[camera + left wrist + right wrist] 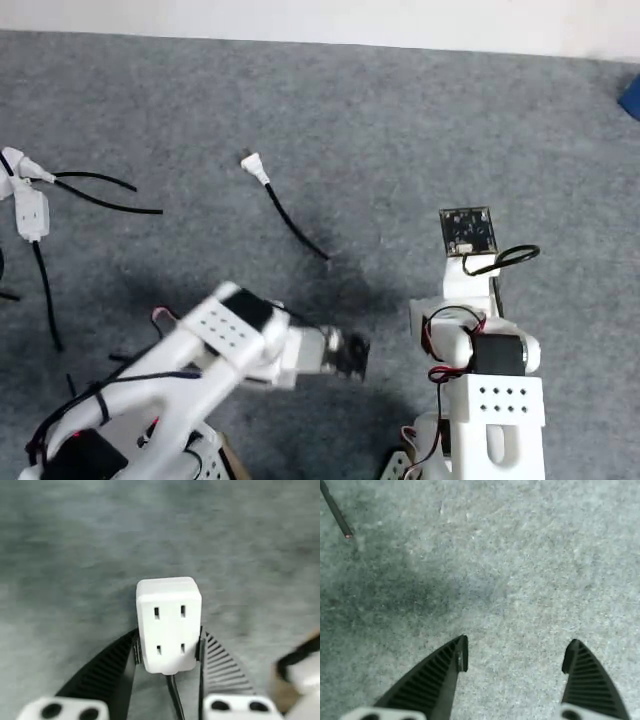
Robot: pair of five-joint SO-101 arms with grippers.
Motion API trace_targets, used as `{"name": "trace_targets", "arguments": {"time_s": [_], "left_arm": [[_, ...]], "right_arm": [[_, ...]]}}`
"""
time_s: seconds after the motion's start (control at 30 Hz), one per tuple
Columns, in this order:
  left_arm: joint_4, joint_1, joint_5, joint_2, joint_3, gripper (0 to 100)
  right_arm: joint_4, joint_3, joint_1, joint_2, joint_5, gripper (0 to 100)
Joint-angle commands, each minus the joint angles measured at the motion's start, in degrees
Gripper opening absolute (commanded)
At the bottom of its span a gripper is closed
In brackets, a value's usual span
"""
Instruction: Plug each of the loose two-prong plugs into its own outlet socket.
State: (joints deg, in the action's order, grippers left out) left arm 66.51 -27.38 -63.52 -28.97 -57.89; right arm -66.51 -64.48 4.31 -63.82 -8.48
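The grey mat (400, 130) carries everything. The left arm (200, 350) stretches low from the near left corner toward the middle of the near edge, forearm almost level. The left gripper (167, 640) is clamped on the sides of a white outlet (169, 615), whose slots face the wrist camera and whose cord (173, 695) trails back between the fingers. The right arm (490, 390) stands folded at the near edge, right of middle. The right gripper (515, 652) is spread wide above bare mat. A second outlet (32, 212) lies at the left edge. A loose plug (255, 166) lies left of middle toward the far edge, well apart from both grippers.
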Motion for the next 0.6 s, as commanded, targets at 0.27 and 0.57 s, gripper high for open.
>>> {"name": "trace_targets", "arguments": {"time_s": [0.27,0.57], "left_arm": [[-0.7,6.0,-3.0,17.8,21.9,1],[-0.8,4.4,-1.0,31.3,30.6,1]], "right_arm": [[-0.3,0.9,0.5,-0.5,-0.8,30.0],[-0.2,0.9,0.5,-0.5,-0.8,30.0]]}}
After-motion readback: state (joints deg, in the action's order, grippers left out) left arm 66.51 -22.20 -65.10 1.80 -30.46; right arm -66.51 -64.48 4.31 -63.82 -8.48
